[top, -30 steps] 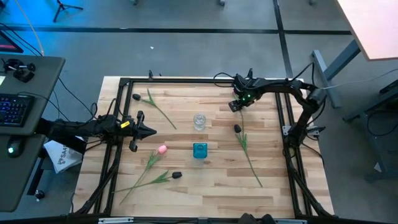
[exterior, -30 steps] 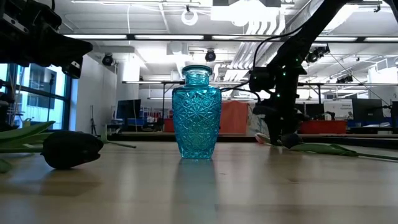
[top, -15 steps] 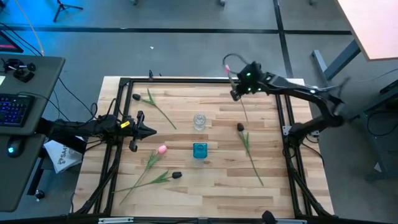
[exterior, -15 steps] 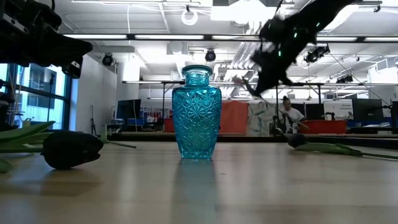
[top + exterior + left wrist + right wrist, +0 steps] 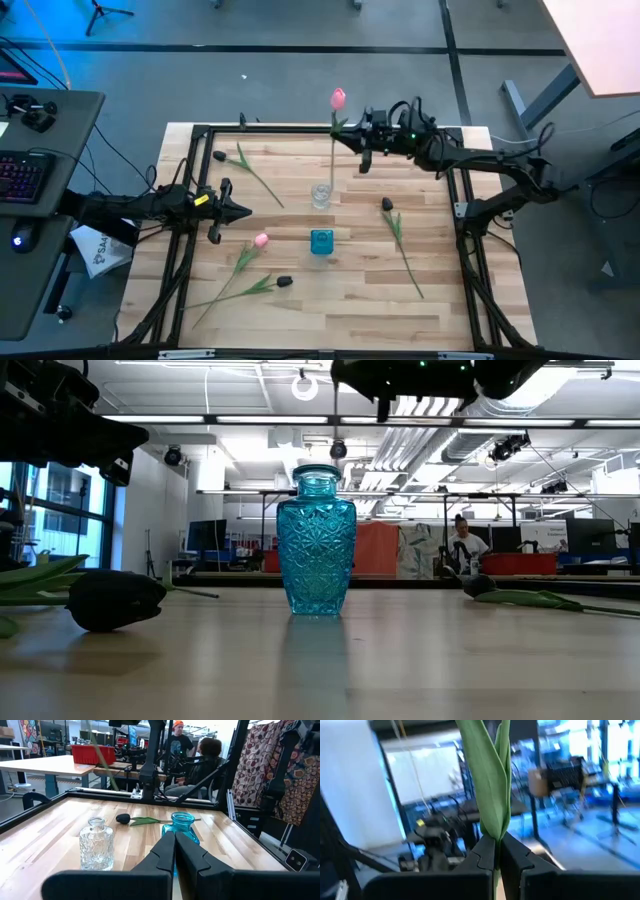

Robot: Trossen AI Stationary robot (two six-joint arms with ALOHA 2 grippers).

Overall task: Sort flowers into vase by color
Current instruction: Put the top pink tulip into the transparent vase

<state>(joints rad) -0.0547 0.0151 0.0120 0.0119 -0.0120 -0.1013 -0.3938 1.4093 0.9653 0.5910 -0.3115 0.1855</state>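
My right gripper (image 5: 347,136) is raised high over the table's far side, shut on a pink tulip (image 5: 338,98). The tulip's long green stem (image 5: 331,165) runs down toward the clear glass vase (image 5: 320,194). A blue glass vase (image 5: 321,241) stands nearer the front. A second pink tulip (image 5: 261,240) lies flat on the table. So do three dark tulips (image 5: 218,156) (image 5: 283,282) (image 5: 386,205). My left gripper (image 5: 241,210) waits shut at the table's left side, touching nothing. My right gripper pinches the pink tulip between its two fingers at the leafy part of the stem (image 5: 493,831), below the bud. The fingers lie level and across the stem, coming from the table's right. The tulip stands roughly upright, bud up, lifted clear of the table, its lower stem hanging.
A black frame (image 5: 300,130) runs around the wooden tabletop. A desk with a keyboard (image 5: 22,178) stands beyond the left edge. People sit past the table's right edge (image 5: 200,755). Bare wood lies along the near edge (image 5: 340,310).
My right gripper has shut on the pink tulip at the table's far right. It has risen steeply and swung toward the table's left, over the far side. The tulip has gone from lying flat to standing upright, lifted clear.
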